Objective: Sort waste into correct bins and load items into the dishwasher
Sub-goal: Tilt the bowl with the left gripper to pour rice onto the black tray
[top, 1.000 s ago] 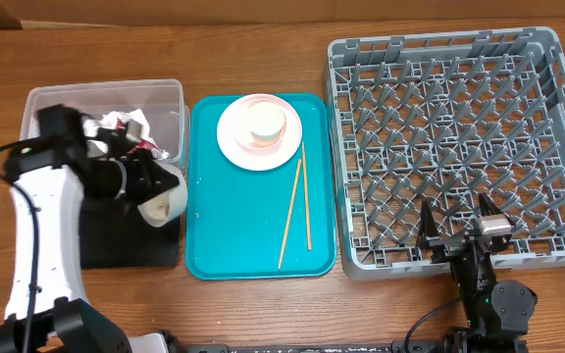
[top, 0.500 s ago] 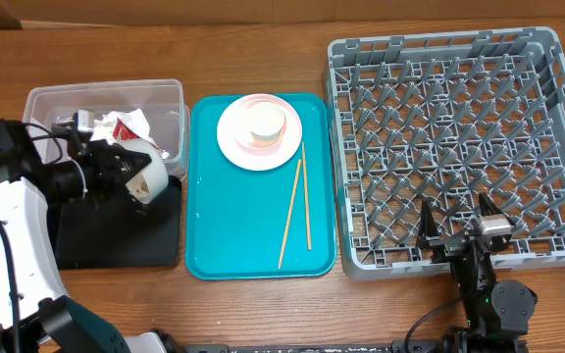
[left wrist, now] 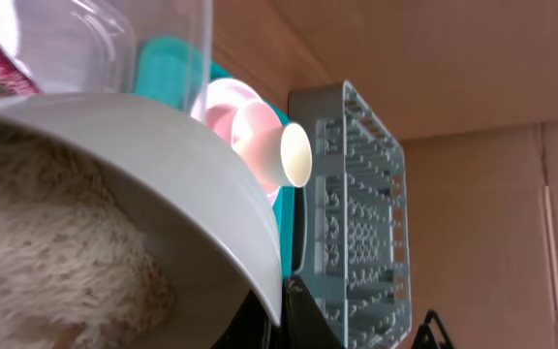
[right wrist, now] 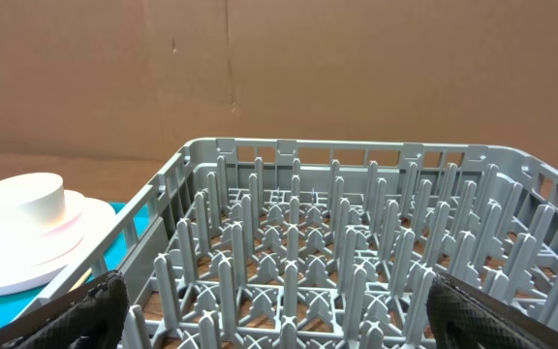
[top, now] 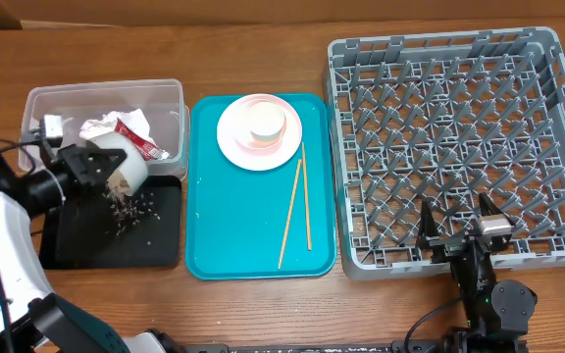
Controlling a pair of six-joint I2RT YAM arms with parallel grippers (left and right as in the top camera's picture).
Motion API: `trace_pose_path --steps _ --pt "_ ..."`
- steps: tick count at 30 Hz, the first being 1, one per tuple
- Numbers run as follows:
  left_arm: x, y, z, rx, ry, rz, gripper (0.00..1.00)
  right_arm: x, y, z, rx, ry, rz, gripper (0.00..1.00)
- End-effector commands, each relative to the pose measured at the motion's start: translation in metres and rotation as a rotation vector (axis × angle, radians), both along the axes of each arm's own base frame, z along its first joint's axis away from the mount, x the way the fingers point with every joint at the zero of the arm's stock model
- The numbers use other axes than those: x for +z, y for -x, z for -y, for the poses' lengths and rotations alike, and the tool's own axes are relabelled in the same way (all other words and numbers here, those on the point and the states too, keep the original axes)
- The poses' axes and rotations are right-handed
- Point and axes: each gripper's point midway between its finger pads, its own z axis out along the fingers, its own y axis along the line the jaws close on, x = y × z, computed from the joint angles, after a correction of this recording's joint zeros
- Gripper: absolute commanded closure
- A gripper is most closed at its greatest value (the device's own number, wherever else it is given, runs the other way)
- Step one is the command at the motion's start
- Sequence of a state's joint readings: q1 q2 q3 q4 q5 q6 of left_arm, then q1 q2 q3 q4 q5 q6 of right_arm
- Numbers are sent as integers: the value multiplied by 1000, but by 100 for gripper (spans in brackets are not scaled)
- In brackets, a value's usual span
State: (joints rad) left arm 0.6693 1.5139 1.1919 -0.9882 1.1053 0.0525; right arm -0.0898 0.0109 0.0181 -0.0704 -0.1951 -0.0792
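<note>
The bowl [top: 126,169] hangs tipped on its side over the back end of the black tray [top: 116,240], its mouth turned down toward the tray floor. The left claw [top: 96,167] is clenched on the bowl's rim and holds it clear of the tray. Rice grains [top: 126,204] lie scattered on the black tray just under the bowl's lip. In the left wrist view a whitish layer of rice clings to the inside of the bowl.

Directly behind the black tray stands the clear tub [top: 170,98], touching or nearly touching it. Inside the tub lie a crumpled napkin [top: 99,127] and a red-and-white sauce packet [top: 137,145] just beside it.

To the right of both sits a teal tray [top: 224,235]. At its far end rests a pink plate [top: 238,142] with a white cup [top: 264,122] standing on it. Two chopsticks [top: 298,208] lie on the teal tray near its right edge, close together at the far tips and spread apart toward the front.

Further right, the grey dish rack [top: 459,137] sits on the wooden counter [top: 263,39] with its pegs bare. The right claw [top: 456,233] is released, fingers spread wide, at the rack's front wall and grasping nothing.
</note>
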Motion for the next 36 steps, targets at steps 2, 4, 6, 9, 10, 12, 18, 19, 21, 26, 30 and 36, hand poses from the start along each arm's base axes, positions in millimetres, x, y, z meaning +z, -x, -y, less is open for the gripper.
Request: trace_pose_path --steps 2,4,6,9,10,12,18,19,21,26,30,36 --pt "-2 10 -7 32 76 77 96 -2 0 -1 6 4 4 0" --pt "-7 15 -13 58 107 92 96 -2 0 -1 5 4 4 0" --pt "-9 19 -21 85 134 112 96 -2 0 -1 5 4 4 0" --pt "-7 26 -34 133 172 146 96 -2 0 -1 6 4 4 0" --pt "-6 28 -37 144 183 159 96 -2 0 -1 6 4 4 0" --pt "-4 33 -44 164 195 193 96 -2 0 -1 5 4 4 0" --pt "-10 40 -50 194 204 215 96 -2 0 -1 6 4 4 0" --pt "-12 40 -50 194 204 215 96 -2 0 -1 5 4 4 0" --pt "-16 41 -49 194 202 217 96 -2 0 -1 5 4 4 0" --pt "-14 41 -48 186 211 246 96 -2 0 -1 5 4 4 0" --pt "10 42 -42 149 284 362 96 -2 0 -1 5 4 4 0" --pt "8 42 -41 152 283 347 96 -2 0 -1 6 4 4 0"
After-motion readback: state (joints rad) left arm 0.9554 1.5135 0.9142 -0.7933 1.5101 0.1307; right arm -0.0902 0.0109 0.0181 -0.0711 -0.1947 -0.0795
